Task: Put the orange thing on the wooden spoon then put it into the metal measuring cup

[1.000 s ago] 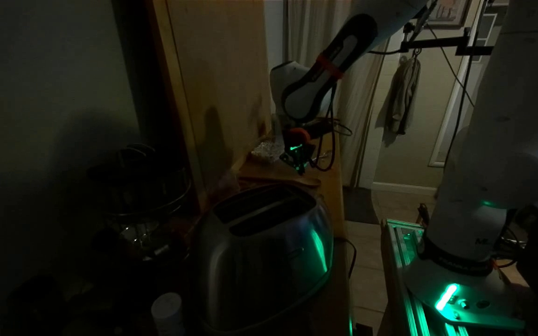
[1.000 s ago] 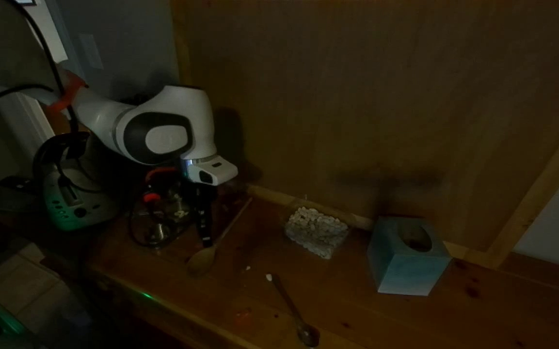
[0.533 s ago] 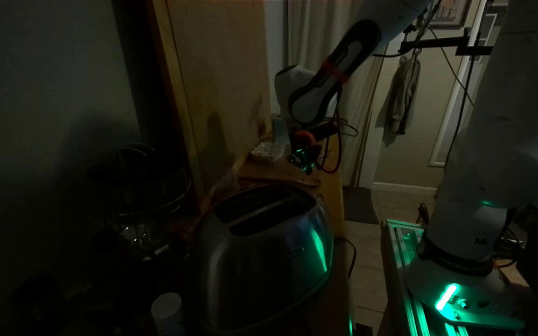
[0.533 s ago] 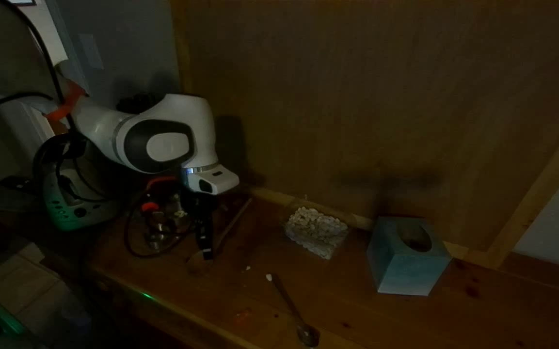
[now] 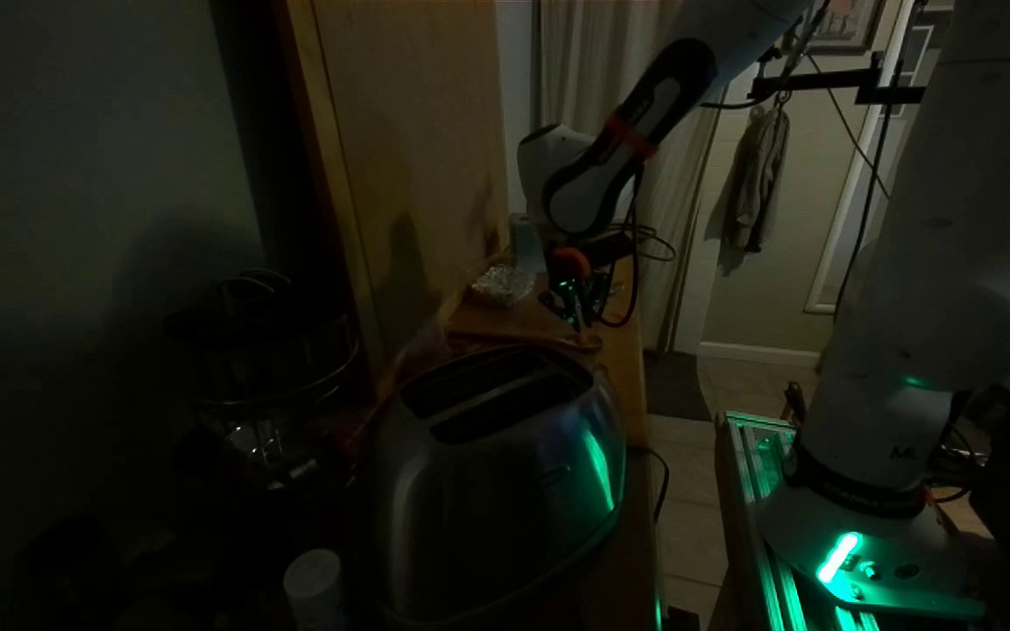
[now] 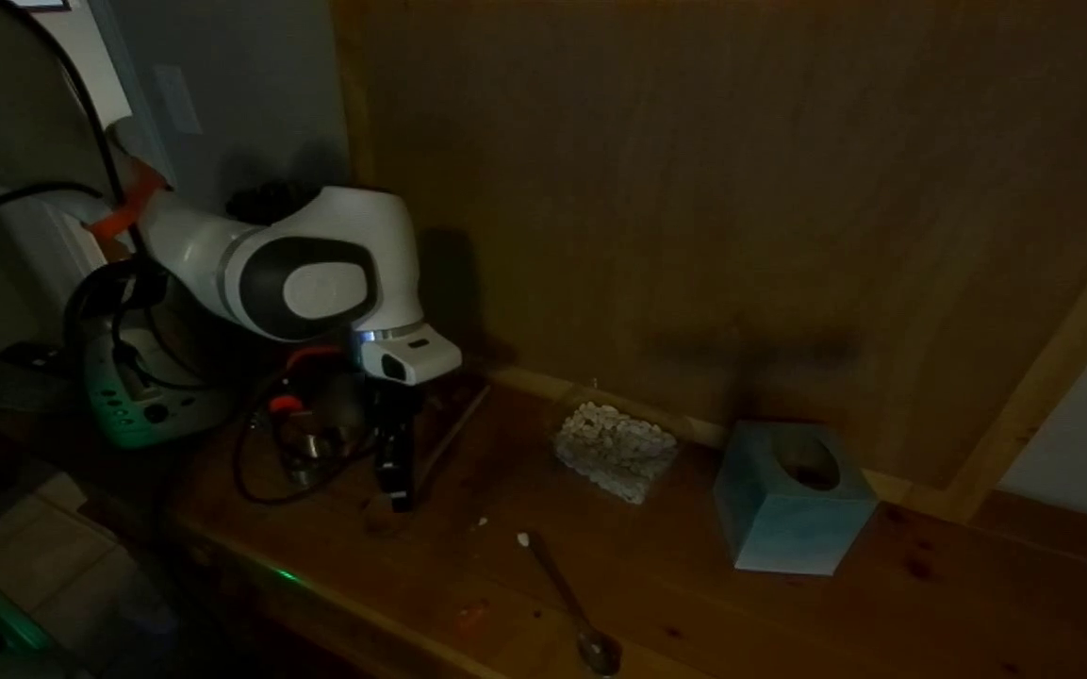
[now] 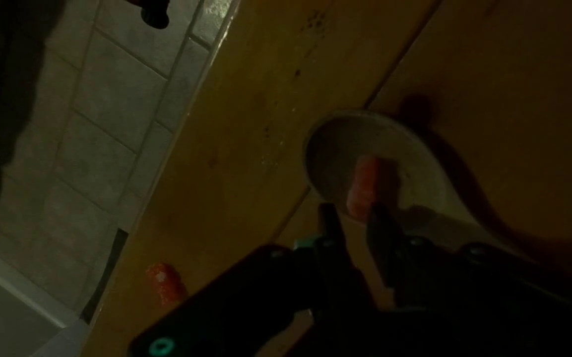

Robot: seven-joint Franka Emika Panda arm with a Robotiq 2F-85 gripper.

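The orange piece point(image 7: 363, 186) lies in the bowl of the wooden spoon point(image 7: 434, 191) in the wrist view. My gripper point(image 7: 351, 207) is just over the near rim of that bowl. Its fingers are apart with an empty gap; one fingertip overlaps the near end of the piece in view. In the exterior views the gripper point(image 5: 583, 324) point(image 6: 402, 505) points down at the spoon bowl. The spoon handle point(image 6: 453, 436) runs back towards the wooden panel. A shiny metal measuring cup point(image 6: 305, 471) stands beside the gripper, partly behind a cable. The picture is very dark.
A second orange piece point(image 7: 165, 282) lies near the table edge. A metal spoon point(image 6: 597, 649), a clear container of white bits point(image 6: 614, 455) and a blue tissue box point(image 6: 793, 514) are on the table. A toaster point(image 5: 505, 491) stands at one end.
My gripper has come down to the wooden spoon's bowl and shifted slightly, hiding more of the bowl in an exterior view. Over the last half second it has moved only a little.
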